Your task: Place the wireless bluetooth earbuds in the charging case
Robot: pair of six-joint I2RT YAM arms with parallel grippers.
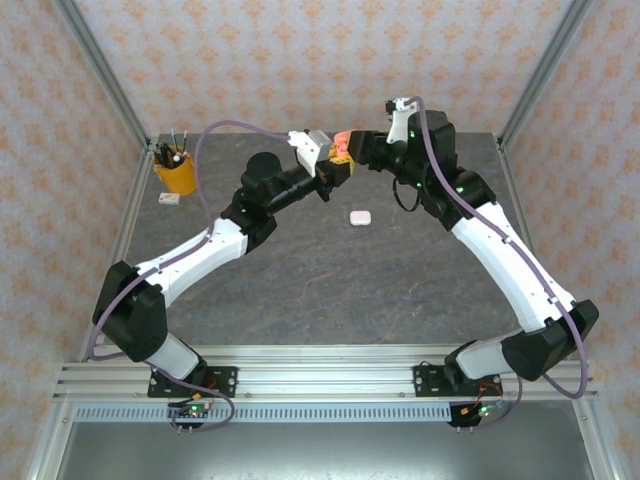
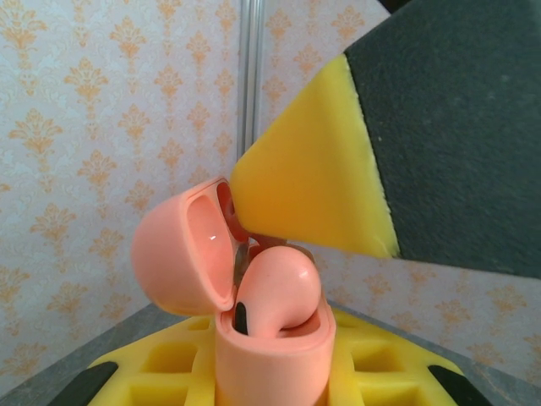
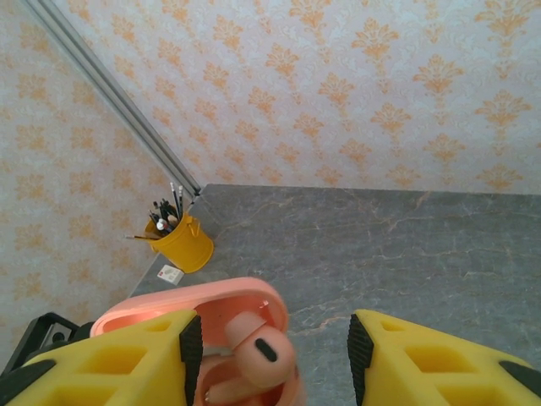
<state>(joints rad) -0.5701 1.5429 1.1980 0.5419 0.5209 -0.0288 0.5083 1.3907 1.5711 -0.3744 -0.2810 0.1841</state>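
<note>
Charging case (image 2: 270, 368): coral-pink plastic, smooth and glossy, with a highlight inside the lid.

Earbud (image 2: 283, 292) at the case mouth: same pink plastic, smooth with a soft sheen, and a small dark matt inset.

Fingers (image 3: 439, 359) of the right claw (image 3: 275, 338), either side of the case: yellow plastic, matt, faintly grainy. Their pads (image 3: 359, 338) are black, dull and rubber-like.

Surface (image 3: 406, 237) beyond the case: dark grey, stone-veined, matt.

Walls (image 3: 338, 85) behind the case: patterned, matt, paper-like.

Frame post (image 2: 248, 76) behind the case: bare metal with a brushed sheen.
</note>
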